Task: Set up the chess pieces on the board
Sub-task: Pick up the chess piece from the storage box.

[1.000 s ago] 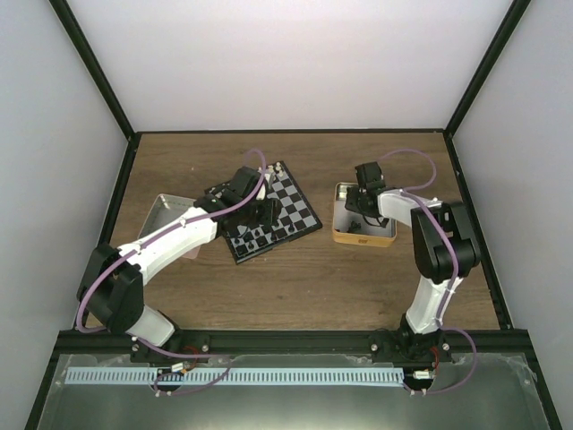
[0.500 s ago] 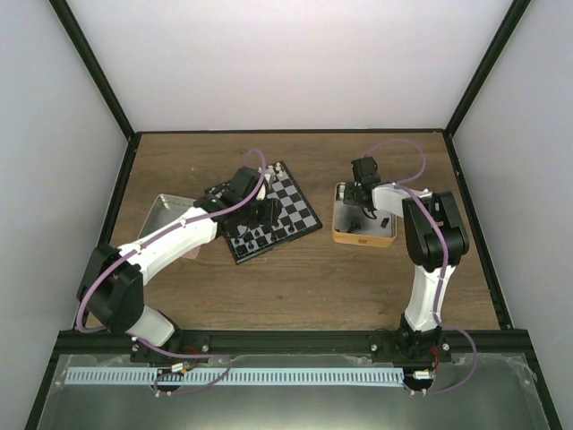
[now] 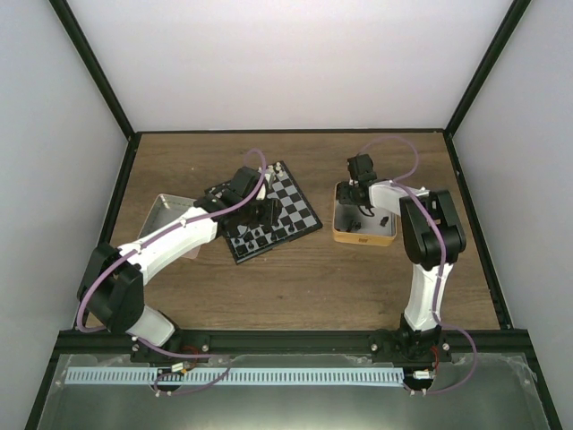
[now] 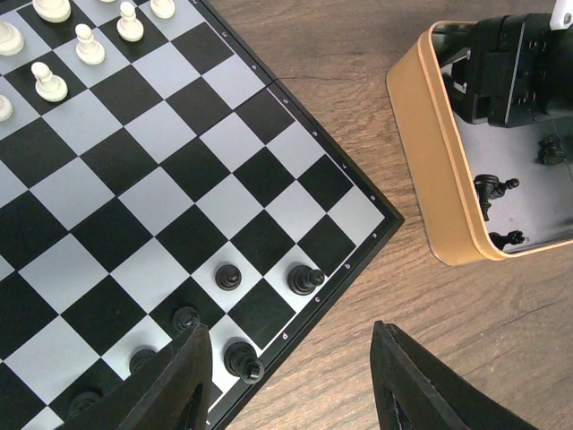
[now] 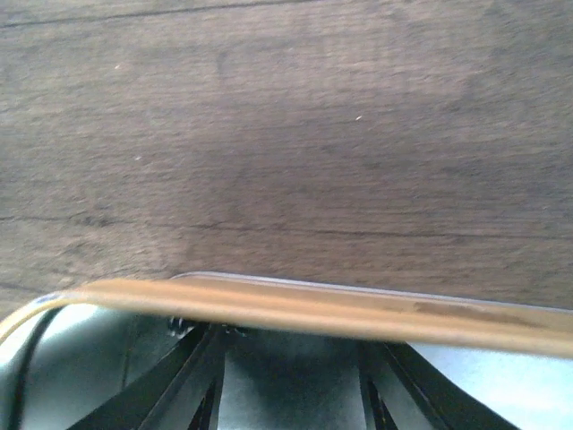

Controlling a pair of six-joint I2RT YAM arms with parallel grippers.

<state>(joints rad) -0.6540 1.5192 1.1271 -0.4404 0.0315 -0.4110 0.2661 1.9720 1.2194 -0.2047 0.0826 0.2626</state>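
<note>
The board (image 3: 297,211) lies tilted at the table's middle left, and its near corner (image 4: 179,143) fills the left wrist view. Several black chess pieces (image 4: 304,279) stand along that corner's edge rows, and white ones (image 4: 49,82) stand at the far side. My left gripper (image 4: 295,385) hovers over the board's corner (image 3: 269,211), open, with nothing between its fingers. My right gripper (image 3: 360,191) reaches down inside the gold tin (image 3: 363,237). Its fingers stand apart just behind the tin's far wall (image 5: 313,309), and I see nothing between them. Loose black pieces (image 4: 492,188) lie in that tin.
A silver tin (image 3: 166,210) sits left of the board, partly under my left arm. Bare wooden table (image 5: 286,134) stretches beyond the gold tin (image 4: 430,179). Black frame posts and white walls close in the table on three sides.
My right gripper has moved from the tin's middle toward its far left wall. The left arm and the board pieces have not moved.
</note>
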